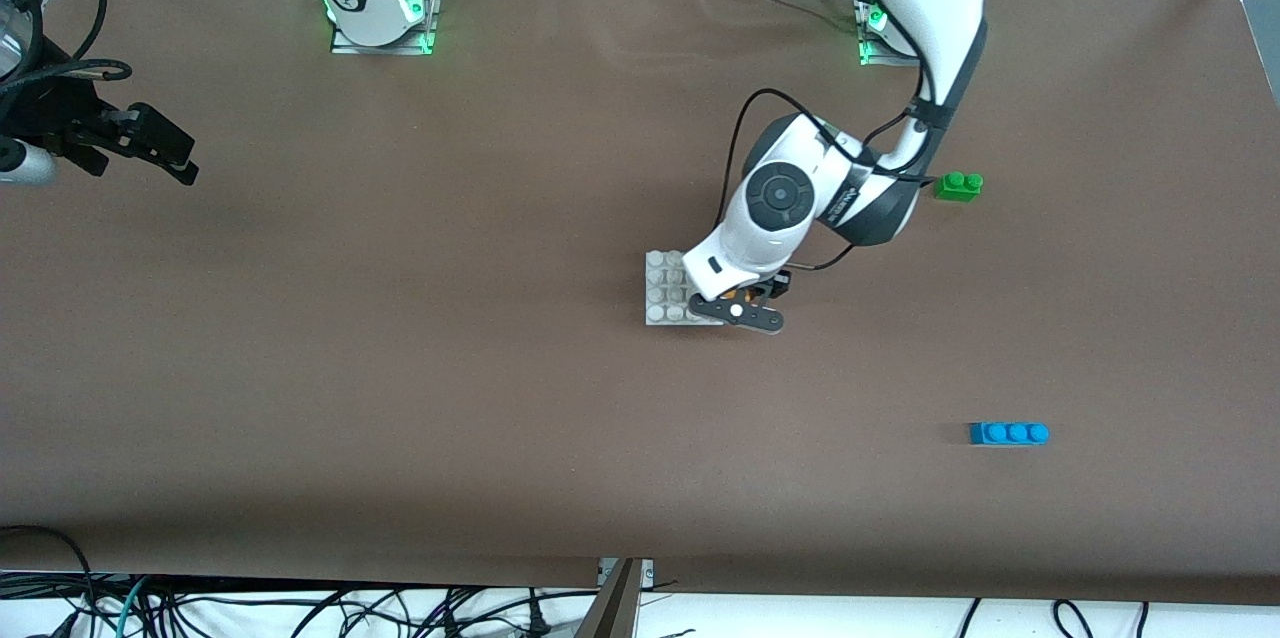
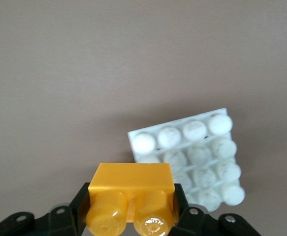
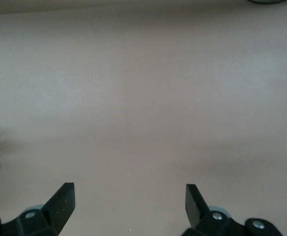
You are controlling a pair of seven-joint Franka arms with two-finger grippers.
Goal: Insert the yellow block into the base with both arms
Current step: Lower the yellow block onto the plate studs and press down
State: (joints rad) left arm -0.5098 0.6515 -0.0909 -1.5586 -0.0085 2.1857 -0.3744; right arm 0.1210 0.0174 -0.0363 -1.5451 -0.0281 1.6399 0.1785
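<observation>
The yellow block is clamped between the black fingers of my left gripper, with its two studs facing the camera. In the front view only a sliver of the block shows under the left gripper. That gripper hangs over the edge of the base toward the left arm's end. The base is a white studded plate lying flat on the brown table, and the block is held well clear of it. My right gripper is open and holds nothing. It waits over the right arm's end of the table, where the right gripper sees mostly bare table.
A green two-stud brick lies beside the left arm's elbow, farther from the front camera than the base. A blue three-stud brick lies nearer to that camera, toward the left arm's end. Cables hang past the table's front edge.
</observation>
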